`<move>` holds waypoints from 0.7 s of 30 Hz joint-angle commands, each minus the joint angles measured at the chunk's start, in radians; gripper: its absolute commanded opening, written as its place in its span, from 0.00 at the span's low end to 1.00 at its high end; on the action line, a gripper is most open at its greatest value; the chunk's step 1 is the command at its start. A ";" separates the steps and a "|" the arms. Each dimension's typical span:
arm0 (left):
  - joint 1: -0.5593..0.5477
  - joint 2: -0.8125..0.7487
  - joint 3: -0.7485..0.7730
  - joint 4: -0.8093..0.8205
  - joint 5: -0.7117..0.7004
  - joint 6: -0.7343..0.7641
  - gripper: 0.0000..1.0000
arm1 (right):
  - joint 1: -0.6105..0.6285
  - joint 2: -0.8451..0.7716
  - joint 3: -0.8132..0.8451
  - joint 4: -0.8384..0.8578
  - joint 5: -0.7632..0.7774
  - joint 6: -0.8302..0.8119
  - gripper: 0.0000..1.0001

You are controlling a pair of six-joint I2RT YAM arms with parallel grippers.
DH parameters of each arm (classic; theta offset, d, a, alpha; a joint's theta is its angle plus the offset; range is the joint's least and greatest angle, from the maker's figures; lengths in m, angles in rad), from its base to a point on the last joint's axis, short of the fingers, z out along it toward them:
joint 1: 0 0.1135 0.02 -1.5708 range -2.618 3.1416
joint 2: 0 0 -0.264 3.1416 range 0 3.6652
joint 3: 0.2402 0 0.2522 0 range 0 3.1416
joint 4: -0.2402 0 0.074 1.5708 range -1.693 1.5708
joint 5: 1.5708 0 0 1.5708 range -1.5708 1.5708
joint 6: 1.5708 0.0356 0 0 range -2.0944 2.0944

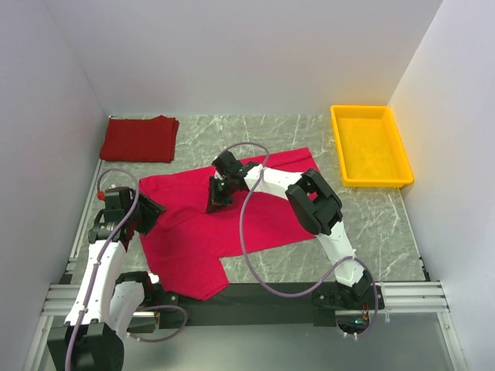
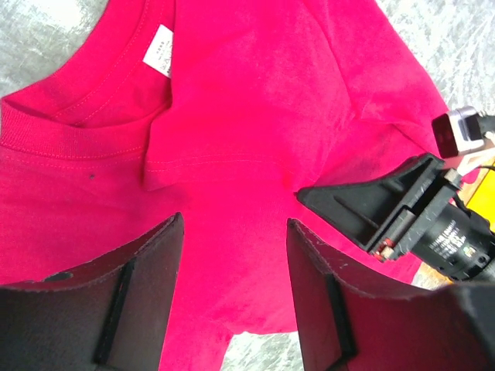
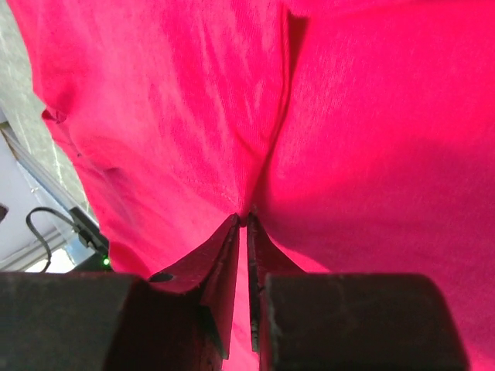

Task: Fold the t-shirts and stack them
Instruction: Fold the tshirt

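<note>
Right gripper (image 3: pixel 244 220) is nearly closed, pinching a fold of the crimson shirt (image 1: pixel 193 247), which lies spread on the table (image 1: pixel 379 224). Left gripper (image 2: pixel 232 224) is open over its left edge, holding nothing. Bare surface lies right of the shirt.

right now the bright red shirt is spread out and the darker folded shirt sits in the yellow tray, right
No: the top view shows the darker folded shirt on the table, back left, apart from the yellow tray. The bright red shirt is spread out.
</note>
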 commanded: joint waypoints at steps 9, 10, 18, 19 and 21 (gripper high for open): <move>0.003 0.078 0.002 0.019 0.011 -0.005 0.53 | -0.016 -0.128 -0.027 0.036 -0.019 0.004 0.13; 0.005 0.089 0.003 0.014 0.011 -0.007 0.51 | -0.015 -0.127 -0.027 0.038 -0.021 0.004 0.13; 0.003 0.235 0.014 -0.017 -0.030 -0.019 0.43 | -0.019 -0.124 -0.033 0.044 -0.030 0.010 0.13; 0.002 0.247 0.014 -0.015 -0.032 -0.022 0.43 | -0.018 -0.124 -0.035 0.045 -0.032 0.012 0.13; 0.002 0.273 0.015 -0.015 -0.041 -0.024 0.43 | -0.021 -0.124 -0.033 0.047 -0.036 0.013 0.13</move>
